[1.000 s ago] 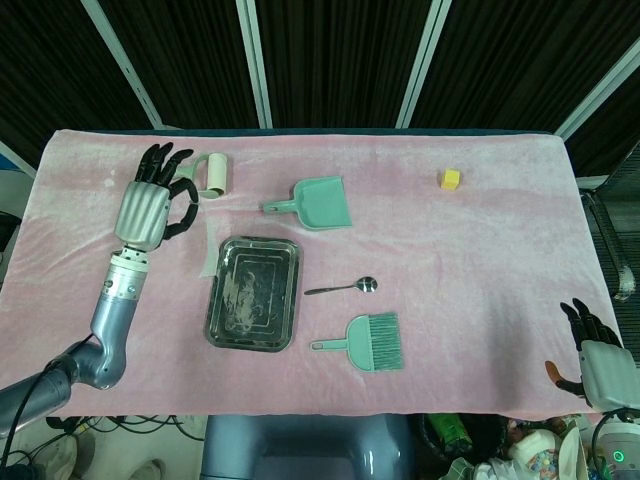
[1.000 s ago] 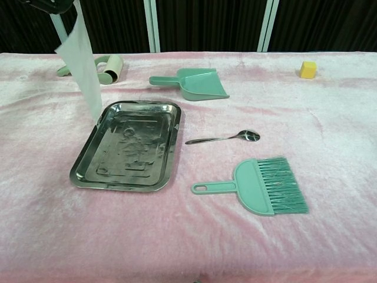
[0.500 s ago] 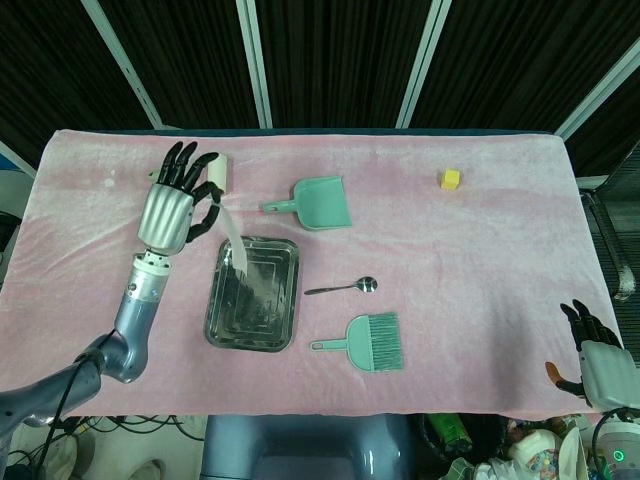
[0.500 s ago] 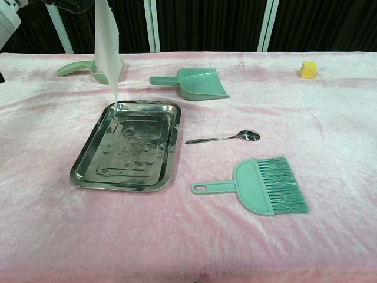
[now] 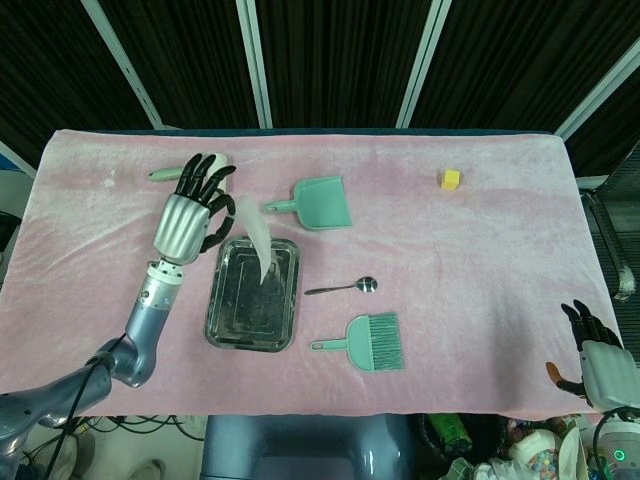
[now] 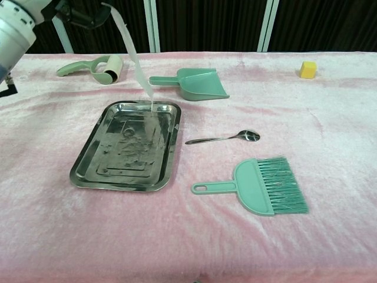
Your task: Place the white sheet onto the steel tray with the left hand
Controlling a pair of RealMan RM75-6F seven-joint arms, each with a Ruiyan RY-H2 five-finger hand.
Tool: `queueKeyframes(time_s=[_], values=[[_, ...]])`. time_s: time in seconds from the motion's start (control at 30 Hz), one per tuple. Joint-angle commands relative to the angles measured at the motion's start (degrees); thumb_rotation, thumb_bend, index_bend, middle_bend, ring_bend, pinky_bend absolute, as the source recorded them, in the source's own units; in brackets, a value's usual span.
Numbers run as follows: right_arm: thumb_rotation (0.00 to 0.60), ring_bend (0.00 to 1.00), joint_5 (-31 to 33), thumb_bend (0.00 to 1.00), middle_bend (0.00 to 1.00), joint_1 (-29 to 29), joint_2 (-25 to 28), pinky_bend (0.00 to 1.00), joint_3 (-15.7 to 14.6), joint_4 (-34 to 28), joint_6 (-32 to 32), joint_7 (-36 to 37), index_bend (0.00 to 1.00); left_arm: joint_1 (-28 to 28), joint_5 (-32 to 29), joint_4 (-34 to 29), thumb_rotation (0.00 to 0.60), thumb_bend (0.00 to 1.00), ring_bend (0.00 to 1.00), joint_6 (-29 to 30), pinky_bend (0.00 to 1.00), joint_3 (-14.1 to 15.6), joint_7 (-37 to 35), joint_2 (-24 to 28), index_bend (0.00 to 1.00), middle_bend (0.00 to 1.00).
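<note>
My left hand (image 5: 192,212) hovers above the left rim of the steel tray (image 5: 222,325) and holds the white sheet (image 5: 258,243) by its top edge. The sheet (image 6: 136,62) hangs down in a thin strip, and its lower tip reaches the far end of the tray (image 6: 88,165). In the chest view only the wrist and lower part of the left hand (image 6: 82,12) show at the upper left. My right hand (image 5: 597,356) rests off the table at the lower right, fingers apart and holding nothing.
A lint roller (image 6: 97,66) lies behind the tray at the far left. A green dustpan (image 6: 197,82) sits right of it, a spoon (image 6: 227,138) and a green brush (image 6: 259,186) lie right of the tray, and a yellow cube (image 6: 308,69) sits far right.
My left hand has carried the hanging sheet rightward, from over the lint roller to above the tray's far end. The right hand has stayed still.
</note>
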Motion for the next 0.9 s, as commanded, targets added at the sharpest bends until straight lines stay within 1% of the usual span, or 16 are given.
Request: queueKeyframes(time_s=[0.03, 0.07, 0.1, 0.23, 0.33, 0.47, 0.57, 0.7, 0.9], values=[[0.600, 0.09, 0.1, 0.24, 0.01, 0.0, 0.0, 0.15, 0.0, -0.1, -0.1, 0.0, 0.00, 3.2, 1.7, 0.5, 0.600, 0.44, 0.00, 2.9, 0.01, 2.9, -1.1, 0.4, 0.65, 0.18], [0.600, 0.09, 0.2, 0.24, 0.01, 0.0, 0.0, 0.15, 0.0, -0.1, -0.2, 0.1, 0.00, 5.5, 2.0, 0.7, 0.600, 0.44, 0.00, 3.8, 0.01, 5.0, -1.2, 0.7, 0.65, 0.18], [0.600, 0.09, 0.3, 0.24, 0.01, 0.1, 0.1, 0.15, 0.0, -0.2, -0.3, 0.2, 0.00, 6.5, 2.3, 0.8, 0.600, 0.44, 0.00, 4.0, 0.01, 6.0, -1.3, 1.0, 0.65, 0.19], [0.600, 0.09, 0.6, 0.24, 0.01, 0.1, 0.3, 0.15, 0.0, -0.5, -0.6, 0.2, 0.00, 9.9, 2.0, 0.9, 0.600, 0.44, 0.00, 3.4, 0.01, 9.0, -0.4, 1.5, 0.66, 0.19], [0.600, 0.09, 0.4, 0.24, 0.01, 0.1, 0.2, 0.15, -0.1, -0.1, -0.2, -0.6, 0.00, 12.0, 0.9, 0.2, 0.600, 0.44, 0.00, 0.7, 0.01, 11.0, -0.3, 2.0, 0.66, 0.19], [0.600, 0.09, 0.3, 0.24, 0.01, 0.0, 0.0, 0.15, 0.0, -0.1, 0.3, -0.9, 0.00, 13.1, -1.1, -3.7, 0.600, 0.44, 0.00, -4.0, 0.01, 12.1, 0.0, 3.5, 0.66, 0.18], [0.600, 0.09, 0.6, 0.24, 0.01, 0.0, 0.0, 0.15, 0.0, -0.1, 0.2, -0.9, 0.00, 13.4, -1.7, -7.8, 0.600, 0.44, 0.00, -6.5, 0.01, 12.8, 1.3, 5.1, 0.66, 0.18], [0.600, 0.09, 0.7, 0.24, 0.01, 0.1, 0.1, 0.15, 0.1, -0.2, 0.1, -0.9, 0.00, 13.8, -1.1, -12.5, 0.600, 0.44, 0.00, -7.0, 0.01, 13.4, 2.4, 6.6, 0.66, 0.18], [0.600, 0.09, 0.6, 0.24, 0.01, 0.1, 0.1, 0.15, 0.0, -0.2, -0.1, -0.7, 0.00, 14.1, 2.3, -14.6, 0.600, 0.44, 0.00, -5.9, 0.01, 15.1, 3.3, 7.0, 0.66, 0.18]])
